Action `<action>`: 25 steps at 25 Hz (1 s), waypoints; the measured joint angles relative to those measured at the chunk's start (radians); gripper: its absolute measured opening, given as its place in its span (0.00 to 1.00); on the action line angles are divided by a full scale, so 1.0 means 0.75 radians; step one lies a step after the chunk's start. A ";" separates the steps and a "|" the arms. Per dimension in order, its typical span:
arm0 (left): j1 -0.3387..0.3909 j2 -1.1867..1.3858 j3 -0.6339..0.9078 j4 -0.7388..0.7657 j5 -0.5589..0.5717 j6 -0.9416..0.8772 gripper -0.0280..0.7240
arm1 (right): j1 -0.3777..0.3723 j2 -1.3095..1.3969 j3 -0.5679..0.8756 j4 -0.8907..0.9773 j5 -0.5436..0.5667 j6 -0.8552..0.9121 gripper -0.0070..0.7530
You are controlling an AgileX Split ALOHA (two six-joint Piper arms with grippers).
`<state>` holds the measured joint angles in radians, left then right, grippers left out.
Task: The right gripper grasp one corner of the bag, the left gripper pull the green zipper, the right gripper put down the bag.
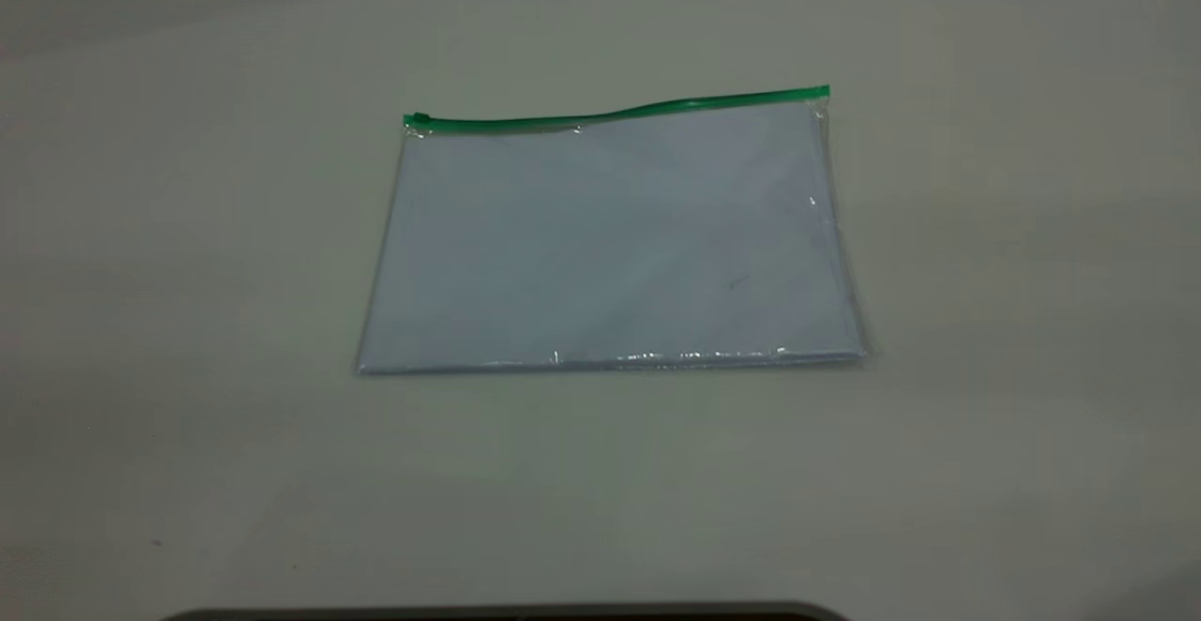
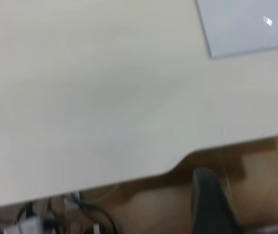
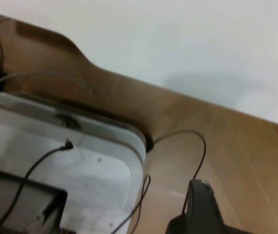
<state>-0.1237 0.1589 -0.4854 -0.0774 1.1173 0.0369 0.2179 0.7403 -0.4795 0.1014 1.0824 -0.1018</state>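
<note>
we saw a pale table [image 1: 188, 227] from outside the rig, with the bag [image 1: 610, 246] lying flat near its middle, a clear plastic pouch showing pale bluish-white sheets inside. the green zipper [image 1: 619, 114] ran along the bag's far long edge, with its small slider tab [image 1: 417, 120] at the left end of that strip. neither arm appeared in this outside view, and nothing touched the bag. in the left wrist view, a dark tapered part of the left gripper [image 2: 209, 202] showed at the picture's edge, hanging beyond the table's edge over a brown floor, with one corner of the bag [image 2: 246, 27] visible well apart from it. we could not tell how far that gripper was open, and it had hold of nothing we could see. in the right wrist view, a dark part of the right gripper [image 3: 202, 209] with a thin black cable [image 3: 197, 156] sat off the table, above the floor and beside a white box [image 3: 80, 161] with wires; the bag did not show there. we could not tell that gripper's opening either. we judged the task had not yet begun, with the first step, the corner grasp, in hand. the next move, we judged, called for the right gripper to reach across to a corner on its side, likely the one away from the slider, and to pinch thin, flat plastic lying flush with the table, which could slip or slide rather than lift.
</note>
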 joint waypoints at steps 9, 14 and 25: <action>0.060 -0.235 0.000 0.000 0.013 -0.002 0.65 | -0.254 -0.550 0.000 0.010 0.021 0.000 0.64; 0.067 -0.237 0.000 0.000 0.018 -0.002 0.65 | -0.332 -0.880 0.000 0.010 0.045 0.000 0.64; 0.119 -0.237 0.000 -0.001 0.019 -0.002 0.65 | -0.334 -1.008 0.000 0.013 0.065 0.000 0.64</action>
<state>-0.0345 -0.0187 -0.4854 -0.0778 1.1317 0.0350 -0.0324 -0.0158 -0.4795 0.1112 1.1314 -0.1018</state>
